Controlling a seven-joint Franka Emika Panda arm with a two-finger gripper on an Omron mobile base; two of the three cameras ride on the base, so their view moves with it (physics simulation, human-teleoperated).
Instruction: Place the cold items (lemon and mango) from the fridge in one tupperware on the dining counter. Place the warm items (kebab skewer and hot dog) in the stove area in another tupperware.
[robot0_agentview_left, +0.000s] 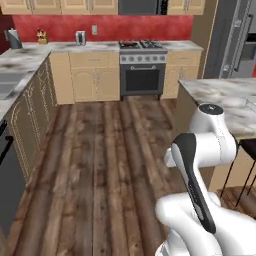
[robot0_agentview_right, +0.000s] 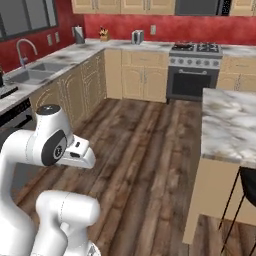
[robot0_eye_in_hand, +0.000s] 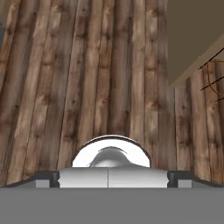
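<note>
In the left base view the stove (robot0_agentview_left: 142, 62) stands against the far red wall (robot0_agentview_left: 100, 27), its dark oven door facing the room and burners on top. Left of the stove a cream cabinet run carries a marble worktop (robot0_agentview_left: 30, 52) that turns the corner and comes toward the camera; on it sit a paper towel roll (robot0_agentview_left: 13, 38), a knife block (robot0_agentview_left: 42, 36) and a toaster (robot0_agentview_left: 80, 37). Right of the stove, the steel fridge (robot0_agentview_left: 235, 40) rises at the edge of the frame, door shut. Nearer than the stove and to its right lies the marble dining counter (robot0_agentview_left: 220, 100), with dark stool legs (robot0_agentview_left: 239, 180) beneath it. The white arm (robot0_agentview_left: 200, 170) is folded in front of this counter, and plank flooring (robot0_agentview_left: 100, 165) fills the space between.

In the right base view the stove (robot0_agentview_right: 195, 70) is at upper right. Left of it the toaster (robot0_agentview_right: 137, 36), knife block (robot0_agentview_right: 104, 34) and a paper towel roll (robot0_agentview_right: 79, 35) line the worktop, and further left a sink (robot0_agentview_right: 32, 75) with a curved tap (robot0_agentview_right: 22, 50) sits under a window (robot0_agentview_right: 30, 17). The dining counter (robot0_agentview_right: 230, 125) juts in below the stove, a black stool (robot0_agentview_right: 245, 195) tucked beside it.

In the hand view the camera looks down on the floor planks (robot0_eye_in_hand: 87, 78), with a corner of the dining counter's tan side (robot0_eye_in_hand: 192, 39) at upper right. The gripper (robot0_eye_in_hand: 113, 178) has its fingertips closed together, holding nothing.

No writing can be read. Lemon, mango, skewer, hot dog and tupperware cannot be made out.
</note>
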